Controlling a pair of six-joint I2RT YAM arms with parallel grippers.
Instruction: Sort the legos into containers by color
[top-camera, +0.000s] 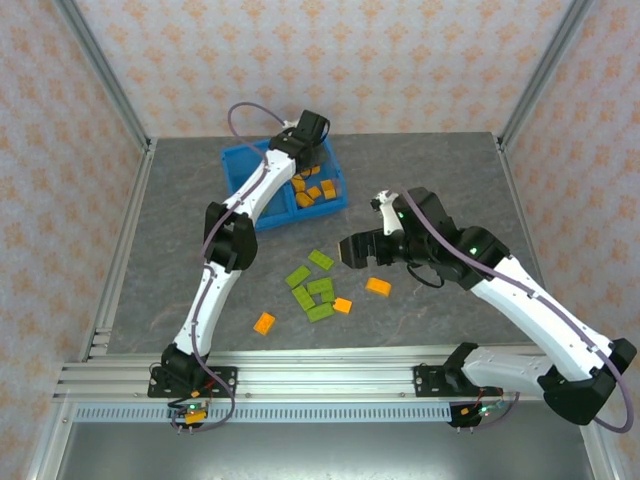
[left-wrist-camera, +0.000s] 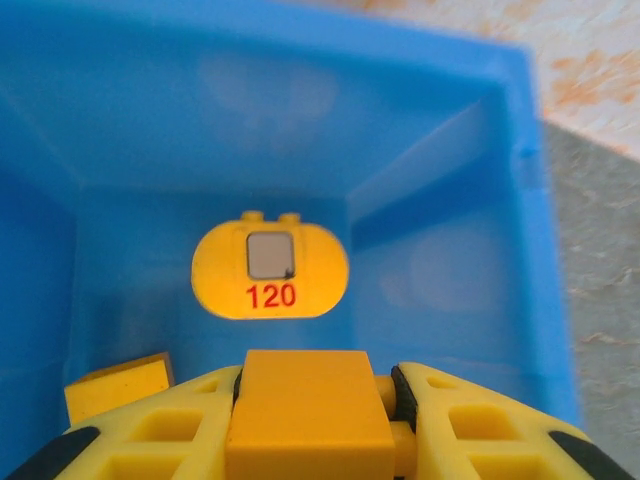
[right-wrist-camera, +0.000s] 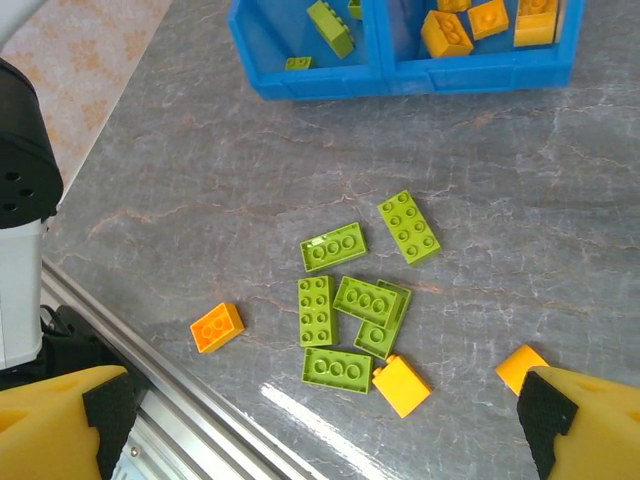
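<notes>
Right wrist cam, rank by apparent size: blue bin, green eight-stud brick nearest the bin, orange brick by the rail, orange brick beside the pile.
1. blue bin, even cropped.
2. green eight-stud brick.
3. orange brick by the rail and orange brick beside the pile: look alike, not ranked.

The top edge of the right wrist view cuts off the blue bin (right-wrist-camera: 310, 85); a finger (right-wrist-camera: 585, 425) hides part of one orange brick (right-wrist-camera: 518, 360). From above, the left arm (top-camera: 250, 195) covers much of the bin's left compartment.
</notes>
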